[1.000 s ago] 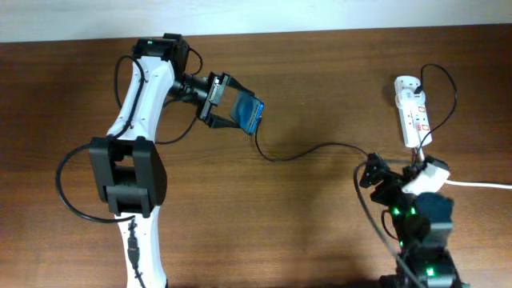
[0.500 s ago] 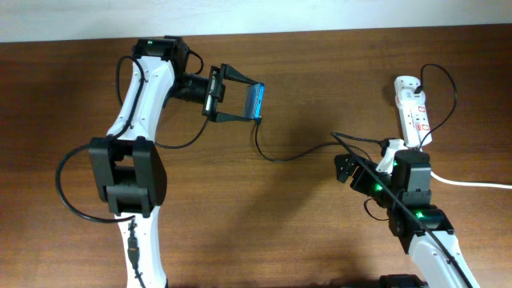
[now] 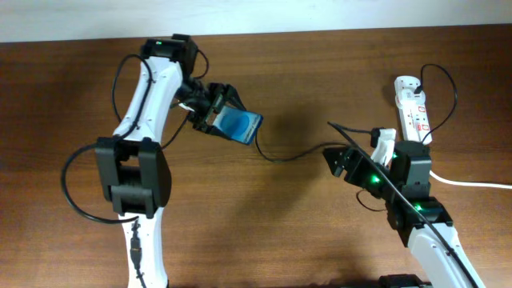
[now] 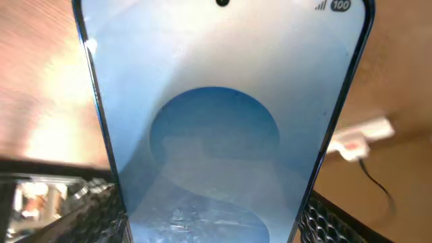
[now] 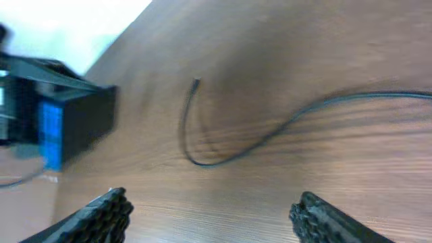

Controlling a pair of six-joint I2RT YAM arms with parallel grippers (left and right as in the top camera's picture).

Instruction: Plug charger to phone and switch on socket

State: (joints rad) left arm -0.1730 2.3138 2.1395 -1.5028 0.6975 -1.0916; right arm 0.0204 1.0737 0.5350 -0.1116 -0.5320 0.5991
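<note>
Left gripper is clamped on the phone, held up & tilted. Right gripper is wide open w/ nothing in it. Charger tip lies flat on the table, near the phone. It's thin, so the fingers may slip off or grab it crooked. Then it won't go in.

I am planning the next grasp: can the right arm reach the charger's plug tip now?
Probably yes. The right tool is open and empty, the plug tip lies free on the table ahead of it, nothing between. The left tool holds the phone close by.
</note>
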